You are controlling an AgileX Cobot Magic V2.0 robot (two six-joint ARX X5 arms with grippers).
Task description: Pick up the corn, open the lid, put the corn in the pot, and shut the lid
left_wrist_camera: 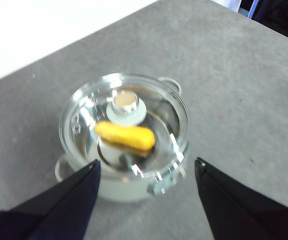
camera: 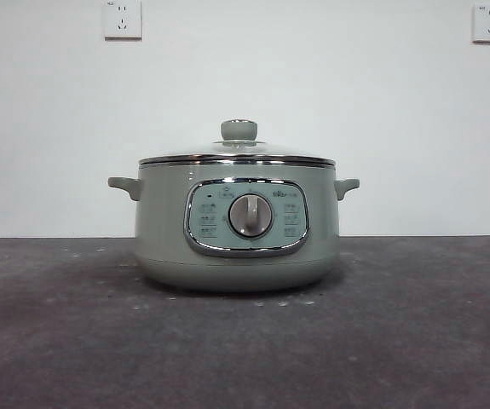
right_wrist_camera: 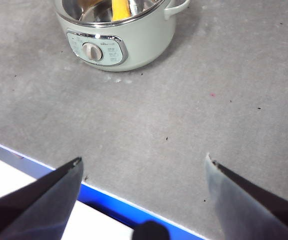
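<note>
Corn [left_wrist_camera: 125,136] already lies inside the pot [camera: 238,228], seen through the glass lid [camera: 238,153], which sits square on the rim. By my judgement the task is done. My left gripper [left_wrist_camera: 146,170] hovers above the pot, jaws wide and empty; my right gripper [right_wrist_camera: 142,167] waits nearer, also spread, holding nothing.

The lid [camera: 237,153] closes the pot [camera: 237,223] (corn [left_wrist_camera: 125,136] inside); table [camera: 57,341] around lies free.
</note>
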